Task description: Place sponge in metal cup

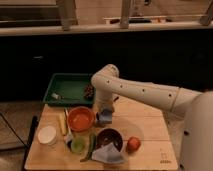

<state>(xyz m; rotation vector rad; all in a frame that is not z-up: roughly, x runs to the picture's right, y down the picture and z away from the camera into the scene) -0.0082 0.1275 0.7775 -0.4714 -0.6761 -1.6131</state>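
Observation:
The metal cup (104,119) is a small bluish-grey shape on the wooden table, just right of the orange bowl (80,119). My gripper (104,112) hangs from the white arm straight down over the cup, at its rim or touching it. A lighter blue patch at the cup's top may be the sponge, but I cannot tell it apart from the cup and the gripper. The wrist hides the gripper's tip.
A green tray (64,90) with a brown pinecone-like thing (89,91) stands at the back left. In front are a dark maroon bowl (109,137), a pale folded cloth (107,154), a green cup (77,145), a white bowl (47,135) and an orange fruit (133,144).

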